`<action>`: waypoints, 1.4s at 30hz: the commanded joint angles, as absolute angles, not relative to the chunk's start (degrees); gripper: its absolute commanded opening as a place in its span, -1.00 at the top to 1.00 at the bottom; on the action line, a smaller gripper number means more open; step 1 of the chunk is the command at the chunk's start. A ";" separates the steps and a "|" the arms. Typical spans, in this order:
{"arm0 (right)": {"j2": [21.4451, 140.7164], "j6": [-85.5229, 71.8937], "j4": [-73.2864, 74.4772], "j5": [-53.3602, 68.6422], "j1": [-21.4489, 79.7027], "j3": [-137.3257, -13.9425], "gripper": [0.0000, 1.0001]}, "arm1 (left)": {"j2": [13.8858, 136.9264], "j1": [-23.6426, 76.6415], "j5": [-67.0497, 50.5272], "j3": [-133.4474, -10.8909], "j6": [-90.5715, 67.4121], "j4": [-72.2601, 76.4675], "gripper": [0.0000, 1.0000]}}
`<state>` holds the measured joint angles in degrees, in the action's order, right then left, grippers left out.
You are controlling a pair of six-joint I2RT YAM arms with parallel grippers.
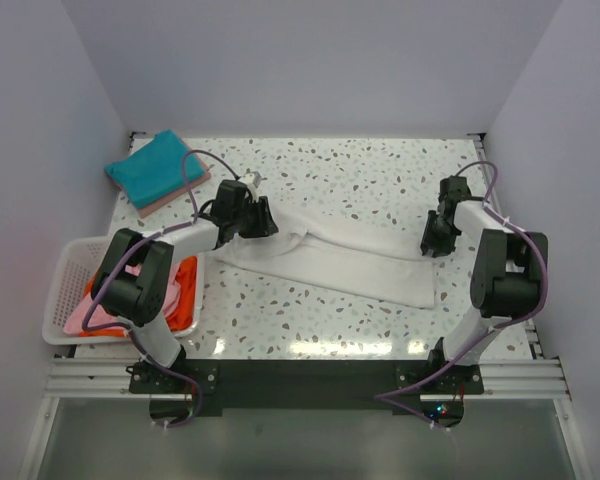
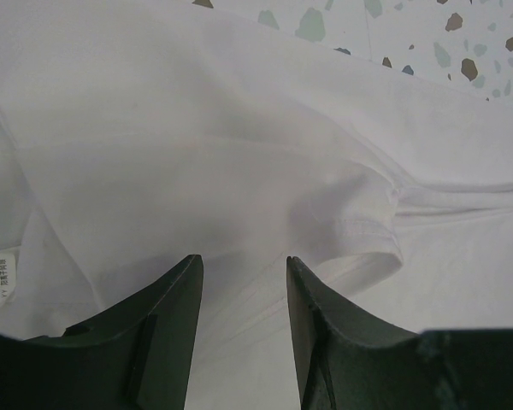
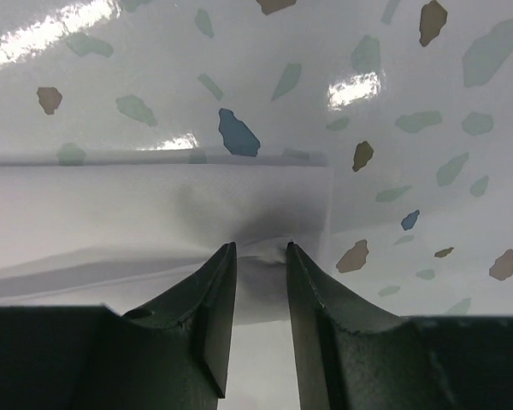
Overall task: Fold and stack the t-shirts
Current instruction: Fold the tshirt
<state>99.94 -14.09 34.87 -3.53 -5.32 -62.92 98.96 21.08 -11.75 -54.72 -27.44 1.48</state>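
A white t-shirt (image 1: 350, 262) lies as a long folded strip slanting across the middle of the table. My left gripper (image 1: 263, 222) is down on its left end. In the left wrist view the jaws (image 2: 244, 260) stand open over flat white cloth (image 2: 239, 128), with nothing pinched. My right gripper (image 1: 435, 240) is at the strip's right end. Its jaws (image 3: 261, 248) stand narrowly apart, tips pressed into the cloth's corner (image 3: 111, 205), a small pucker between them. A folded teal t-shirt (image 1: 158, 165) lies on a pink one (image 1: 152, 208) at the back left.
A white lattice basket (image 1: 65, 275) stands at the left edge beside the left arm. It holds an orange t-shirt (image 1: 185, 290) and a pink one (image 1: 95, 315). The speckled tabletop (image 1: 380, 180) is walled at the back and on both sides.
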 commanded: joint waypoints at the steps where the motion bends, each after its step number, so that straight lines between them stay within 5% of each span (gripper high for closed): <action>1: 96.42 -15.12 36.65 -4.22 -5.54 -61.44 0.35 | 96.68 21.09 -12.22 -53.97 -26.37 5.18 0.02; 8: 94.49 -15.73 38.06 -3.69 -5.54 -60.03 0.83 | 96.94 21.01 -13.53 -53.26 -25.75 5.80 0.02; 14: 91.23 -16.87 39.55 -2.38 -5.45 -58.71 1.00 | 97.03 21.01 -14.06 -53.35 -25.22 5.71 0.02; 35: 84.64 -19.51 44.82 -0.09 -2.81 -56.59 0.98 | 99.14 20.92 -14.68 -54.49 -24.96 4.13 0.02; 42: 83.76 -20.83 42.20 4.39 -2.81 -62.30 0.64 | 98.09 21.01 -14.24 -53.79 -24.35 3.08 0.02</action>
